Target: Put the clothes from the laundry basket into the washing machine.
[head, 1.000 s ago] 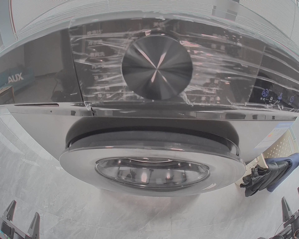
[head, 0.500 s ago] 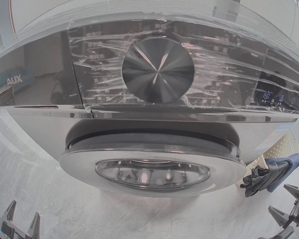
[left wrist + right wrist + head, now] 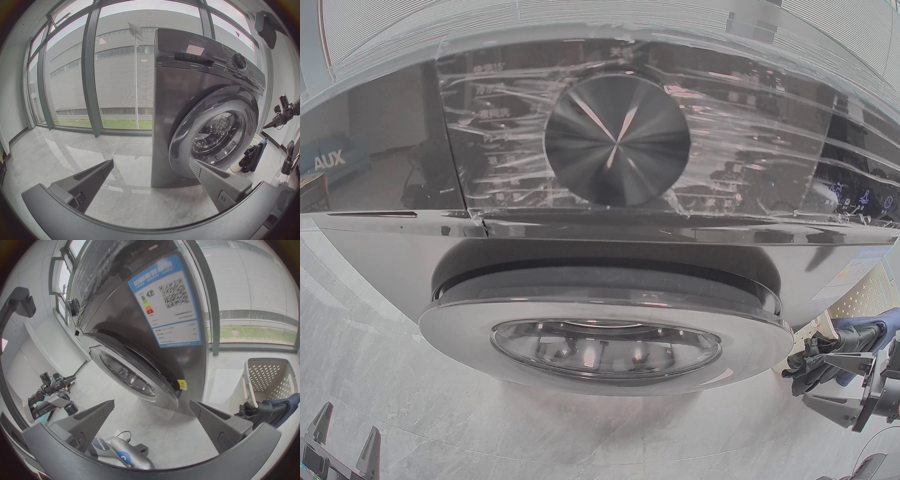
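The washing machine (image 3: 394,262) stands right in front of me, its round glass door (image 3: 606,347) shut. To its right sits a cream laundry basket (image 3: 865,294) with a black garment (image 3: 815,362) and a blue garment (image 3: 884,319) hanging over its rim. My right gripper (image 3: 836,382) hovers open just in front of the black garment, not touching it. The right wrist view shows its open fingers (image 3: 93,418), the basket (image 3: 268,377) and the black garment (image 3: 259,412) beyond. My left gripper (image 3: 344,434) stays low at the left, open and empty, facing the door (image 3: 215,134).
Pale tiled floor (image 3: 487,431) stretches in front of the machine. A large control dial (image 3: 615,140) sits above the door. Tall windows (image 3: 118,78) lie behind the washer. My right arm is off to the right side.
My right gripper has moved in from the bottom right corner toward the black garment on the basket. The left gripper and the door are unchanged.
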Controlling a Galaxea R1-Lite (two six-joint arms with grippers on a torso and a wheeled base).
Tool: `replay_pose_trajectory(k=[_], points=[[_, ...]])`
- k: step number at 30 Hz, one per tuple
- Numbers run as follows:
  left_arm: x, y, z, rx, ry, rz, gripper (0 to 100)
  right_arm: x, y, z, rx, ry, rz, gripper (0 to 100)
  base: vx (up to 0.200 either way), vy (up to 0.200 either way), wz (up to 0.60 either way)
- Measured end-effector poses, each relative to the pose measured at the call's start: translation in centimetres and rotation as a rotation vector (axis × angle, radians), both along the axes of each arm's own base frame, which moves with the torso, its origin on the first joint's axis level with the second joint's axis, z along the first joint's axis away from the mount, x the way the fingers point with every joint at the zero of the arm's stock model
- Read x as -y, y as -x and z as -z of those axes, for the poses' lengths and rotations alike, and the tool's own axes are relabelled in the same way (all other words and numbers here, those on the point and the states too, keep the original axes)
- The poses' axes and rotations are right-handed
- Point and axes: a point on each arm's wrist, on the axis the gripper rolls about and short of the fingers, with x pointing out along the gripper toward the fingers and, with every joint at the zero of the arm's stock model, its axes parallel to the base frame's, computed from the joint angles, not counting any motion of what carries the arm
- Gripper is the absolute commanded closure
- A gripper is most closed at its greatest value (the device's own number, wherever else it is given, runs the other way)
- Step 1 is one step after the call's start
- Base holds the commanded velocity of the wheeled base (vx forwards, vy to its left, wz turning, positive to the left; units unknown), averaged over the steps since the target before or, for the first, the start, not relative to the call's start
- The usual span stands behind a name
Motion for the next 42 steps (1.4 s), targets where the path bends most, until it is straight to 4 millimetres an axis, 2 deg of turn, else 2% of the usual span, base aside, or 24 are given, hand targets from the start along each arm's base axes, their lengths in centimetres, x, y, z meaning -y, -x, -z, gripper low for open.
replay_pose_trajectory(k=[4,11,16,20,28,35,39,42], points=[[0.0,0.0,0.0,0.0,0.0,0.0,0,-1.6,-1.5,0.1,-0.041,0.015,-0.015,0,0.0,0.0,0.0],[0.0,0.0,0.0,0.0,0.0,0.0,0,-4.0,-4.7,-0.1,0.001,0.019,0.044,0,0.0,0.0,0.0],[0.0,0.0,0.0,0.0,0.0,0.0,0,-4.6,-6.3,1.1,-0.019,0.112,0.055,0,0.0,0.0,0.0],[0.0,0.0,0.0,0.0,0.0,0.0,0,-4.8,-7.2,1.5,-0.01,0.122,0.061,0,0.0,0.0,0.0],[0.0,0.0,0.0,0.0,0.001,0.001,0,-5.8,-7.0,2.1,-0.045,0.107,-0.031,0,0.0,0.0,0.0],[0.0,0.0,0.0,0.0,0.001,0.001,0,-5.5,-6.2,3.4,-0.085,0.134,-0.067,0,0.0,0.0,0.0],[0.0,0.0,0.0,0.0,0.003,0.001,0,-4.9,-5.1,4.3,-0.098,0.162,-0.117,0,-0.2,0.0,0.0],[0.0,0.0,0.0,0.0,0.005,0.001,0,-4.8,-5.2,4.1,-0.091,0.158,-0.11,0,-0.2,0.0,0.0]])
